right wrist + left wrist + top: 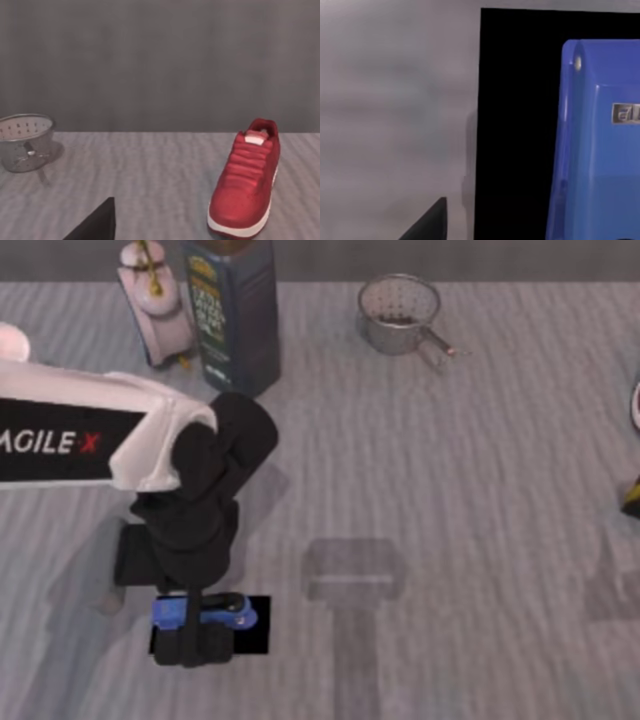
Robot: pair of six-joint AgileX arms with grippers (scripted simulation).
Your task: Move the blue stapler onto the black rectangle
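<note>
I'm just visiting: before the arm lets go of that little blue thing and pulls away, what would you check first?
1. Blue stapler over the black rectangle: ok, at its far edge.
2. Stapler fully inside the rectangle: cannot tell, the arm hides part.
3. Stapler resting flat on it: cannot tell.
4. Left gripper at the stapler: ok; whether it grips or has released, cannot tell.
5. Nearby clutter: ok, the dark bottle and metal strainer stand far off.
6. Right gripper out of the way: ok, near the red shoe.

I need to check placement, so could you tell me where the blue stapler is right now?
In the top view the blue stapler lies low on the table's left, over the black rectangle, under the left gripper.
</note>
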